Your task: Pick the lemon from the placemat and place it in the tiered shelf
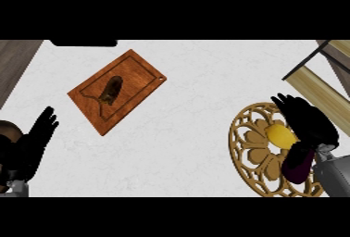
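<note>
Closest up: right hand (pixel 308 125) at the right edge, fingers (pixel 290 104) straight and spread, pointing up-left, not curled round anything. Tucked right against the palm, partly covered: the lemon (pixel 279 134), sitting on the round gold openwork placemat (pixel 254 155). There's a dark purplish lump (pixel 298 163) just below the lemon. It's an eggplant. Grey forearm (pixel 333 173) trailing off to the lower right. Further out, top right: the tiered shelf (pixel 321 90), pale wood slats in a black frame, near the placemat. Way over at lower left, left hand (pixel 31 146) resting, fingers straight up, holding nothing. In between, on the white counter (pixel 184 148), a tilted wooden board (pixel 140 76) with a small brown thing (pixel 110 89) on it.
</note>
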Controlling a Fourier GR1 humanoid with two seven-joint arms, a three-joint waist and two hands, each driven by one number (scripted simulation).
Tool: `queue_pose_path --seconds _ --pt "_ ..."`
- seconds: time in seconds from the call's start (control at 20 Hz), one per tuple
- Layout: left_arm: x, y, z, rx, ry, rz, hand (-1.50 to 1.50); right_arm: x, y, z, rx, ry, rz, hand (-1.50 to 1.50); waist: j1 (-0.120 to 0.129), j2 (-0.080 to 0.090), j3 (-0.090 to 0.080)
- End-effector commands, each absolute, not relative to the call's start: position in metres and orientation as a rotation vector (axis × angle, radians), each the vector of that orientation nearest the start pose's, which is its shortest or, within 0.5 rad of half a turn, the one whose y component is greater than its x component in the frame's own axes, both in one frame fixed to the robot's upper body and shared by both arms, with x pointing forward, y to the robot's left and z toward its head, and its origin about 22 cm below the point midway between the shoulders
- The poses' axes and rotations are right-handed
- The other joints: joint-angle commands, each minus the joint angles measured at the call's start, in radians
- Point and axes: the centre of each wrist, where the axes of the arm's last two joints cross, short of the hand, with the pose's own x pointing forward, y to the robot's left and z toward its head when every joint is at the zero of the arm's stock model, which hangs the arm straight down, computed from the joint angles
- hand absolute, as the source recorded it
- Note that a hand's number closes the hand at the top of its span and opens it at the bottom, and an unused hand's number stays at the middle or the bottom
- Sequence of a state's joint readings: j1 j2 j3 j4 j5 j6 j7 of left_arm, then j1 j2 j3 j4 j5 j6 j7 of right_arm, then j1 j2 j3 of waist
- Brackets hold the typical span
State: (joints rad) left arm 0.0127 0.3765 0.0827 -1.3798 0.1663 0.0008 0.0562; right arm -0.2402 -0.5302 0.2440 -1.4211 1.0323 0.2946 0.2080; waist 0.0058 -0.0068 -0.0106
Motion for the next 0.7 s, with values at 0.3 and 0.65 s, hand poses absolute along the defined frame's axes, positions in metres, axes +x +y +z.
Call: queue_pose_path --seconds 0.3,0.65 --pt "0.237 0.354 -0.001 0.243 -1.338 -0.035 0.00 0.305 -0.295 0.008 -1.002 -0.880 1.443 -1.50 -0.001 0.008 0.011" --pt "0.232 0.362 0.006 0.264 -1.331 -0.058 0.00 0.297 -0.309 -0.001 -0.975 -0.920 1.463 1.50 -0.003 0.006 0.011"
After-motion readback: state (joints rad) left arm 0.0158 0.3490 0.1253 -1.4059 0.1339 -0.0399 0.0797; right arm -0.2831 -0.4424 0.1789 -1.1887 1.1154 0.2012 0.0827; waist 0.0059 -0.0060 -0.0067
